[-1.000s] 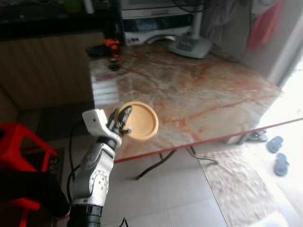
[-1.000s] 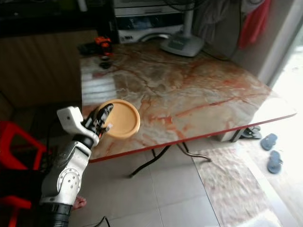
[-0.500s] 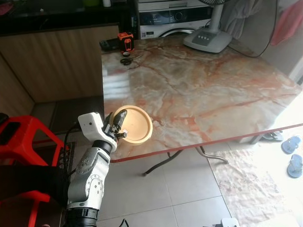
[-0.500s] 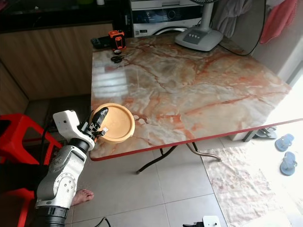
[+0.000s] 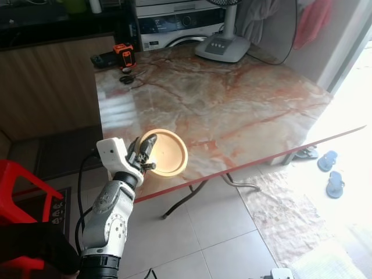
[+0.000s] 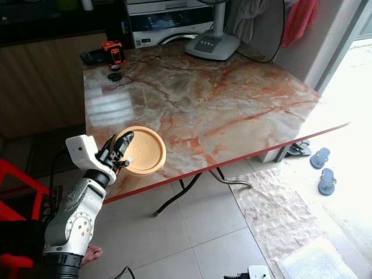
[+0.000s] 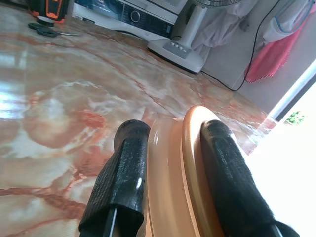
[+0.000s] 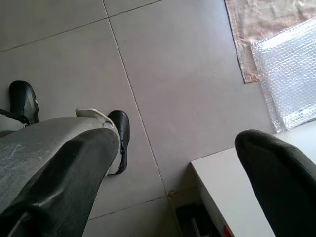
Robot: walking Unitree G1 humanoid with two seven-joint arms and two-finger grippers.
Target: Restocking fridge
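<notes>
Head views. Left claw (image 5: 149, 156): clenched on the near rim of a round tan plate (image 5: 168, 152), one black finger over its face, the other behind. The plate is held on edge, tilted, its hollow face turned up and toward the camera, above the near left corner of the marble desk (image 5: 232, 99); whether it touches the desk cannot be told. The silver left arm (image 5: 110, 218) rises from the lower left, forearm upright, wrist bent toward the desk, a white block on the back of the wrist. Far end of the desk: a fan base (image 5: 222, 47), an orange and black tool (image 5: 124, 57) and a small dark ring-shaped item (image 5: 126, 79). Behind the desk, a white appliance (image 6: 171, 20). Left of the arm, a red stool (image 5: 17, 192). On the tiled floor to the right, a pair of blue slippers (image 6: 322, 168) and a patterned mat (image 6: 273, 203).

Left wrist view. Two black fingers (image 7: 123, 182) grip the plate (image 7: 173, 177) edge-on between them, one on either side of its rim, the desk (image 7: 59, 108) beneath and beyond. The fan base (image 7: 175, 49) and a red cloth (image 7: 274, 49) stand at the back.

Right wrist view. Right claw (image 8: 175, 173): released, its two fingers (image 8: 276, 177) wide apart, pointing down at the tiled floor (image 8: 173, 74). Below it, the robot's black foot (image 8: 120, 138), a sheet of bubble wrap (image 8: 289, 74) and a white surface (image 8: 232, 197).
</notes>
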